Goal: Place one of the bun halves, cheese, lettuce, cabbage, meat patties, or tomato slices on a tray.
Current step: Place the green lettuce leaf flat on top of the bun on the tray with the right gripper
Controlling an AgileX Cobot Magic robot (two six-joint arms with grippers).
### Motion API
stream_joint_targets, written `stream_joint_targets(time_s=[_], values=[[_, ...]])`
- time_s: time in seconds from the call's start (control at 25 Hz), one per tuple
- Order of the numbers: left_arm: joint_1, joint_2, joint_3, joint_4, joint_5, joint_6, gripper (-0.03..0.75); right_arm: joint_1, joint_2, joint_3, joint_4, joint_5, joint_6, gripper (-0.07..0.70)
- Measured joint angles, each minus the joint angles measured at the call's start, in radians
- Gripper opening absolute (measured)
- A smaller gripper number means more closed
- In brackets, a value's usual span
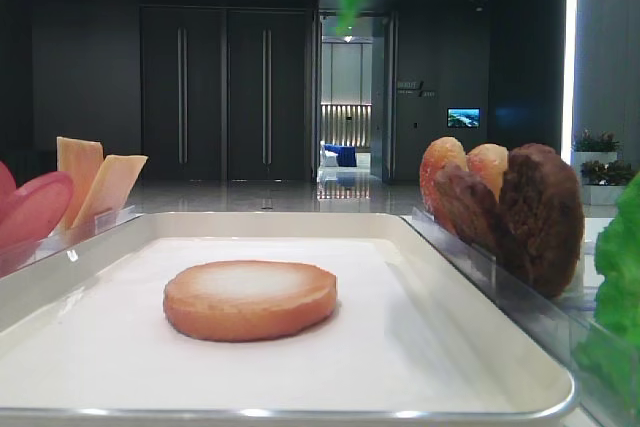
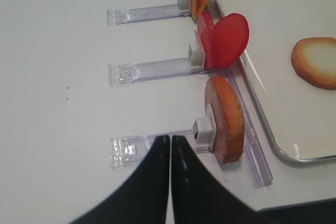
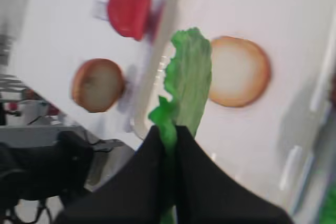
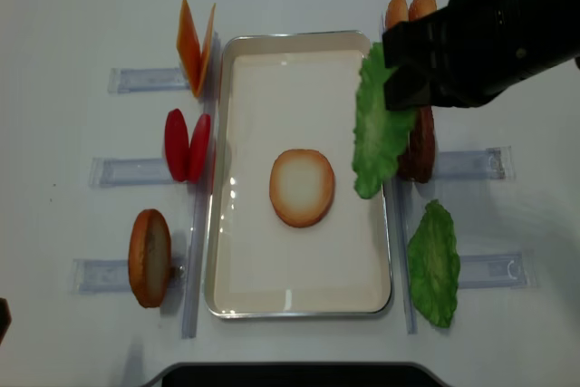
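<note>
Take the tray (image 4: 299,301) as your reference: it sits in the middle of the white counter (image 4: 72,6), and one bun half (image 4: 302,188) lies flat near its centre, pale toasted face up.

Your right end effector (image 3: 169,129) has its fingers clamped together on a lettuce leaf (image 4: 379,129), which hangs in the air over the tray's right rim, well above the liner and not touching the bun half. In the right wrist view the leaf dangles from the black fingertips with the bun half just beyond it.

A second lettuce leaf (image 4: 433,265) stands in a clear holder off the tray's right side, near the front corner. Further back on that side you can see the meat patties (image 1: 530,212) and two golden-brown breaded patties standing on edge.

Off the tray's left side stand the cheese slices (image 4: 195,47) at the back, the tomato slices (image 4: 188,145) in the middle, and another bun half (image 4: 149,257) at the front.

Your left end effector (image 2: 170,142) is pressed together with nothing in it, hovering over the counter just left of that front bun half's holder (image 2: 157,142).
</note>
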State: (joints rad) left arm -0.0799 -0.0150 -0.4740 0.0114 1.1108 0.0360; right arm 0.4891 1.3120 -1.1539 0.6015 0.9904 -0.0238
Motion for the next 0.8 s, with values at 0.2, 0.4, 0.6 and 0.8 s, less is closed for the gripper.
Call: stream_joint_targets(time_s=[0.2,0.4,0.6,0.8], values=[[0.0,0.0,0.0,0.0,0.0,0.0,-0.001,0.079,0.056,0.0,0.209,-0.085,-0.153,0.013],[0.0,0.0,0.0,0.0,0.0,0.0,-0.001,0.124,0.159,0.0,0.243,-0.147,-0.195,0.013],[0.0,0.0,0.0,0.0,0.0,0.0,-0.001,0.127,0.26,0.0,0.321,-0.19,-0.288,0.013],[0.0,0.0,0.0,0.0,0.0,0.0,-0.001,0.127,0.328,0.0,0.335,-0.229,-0.335,0.013]])
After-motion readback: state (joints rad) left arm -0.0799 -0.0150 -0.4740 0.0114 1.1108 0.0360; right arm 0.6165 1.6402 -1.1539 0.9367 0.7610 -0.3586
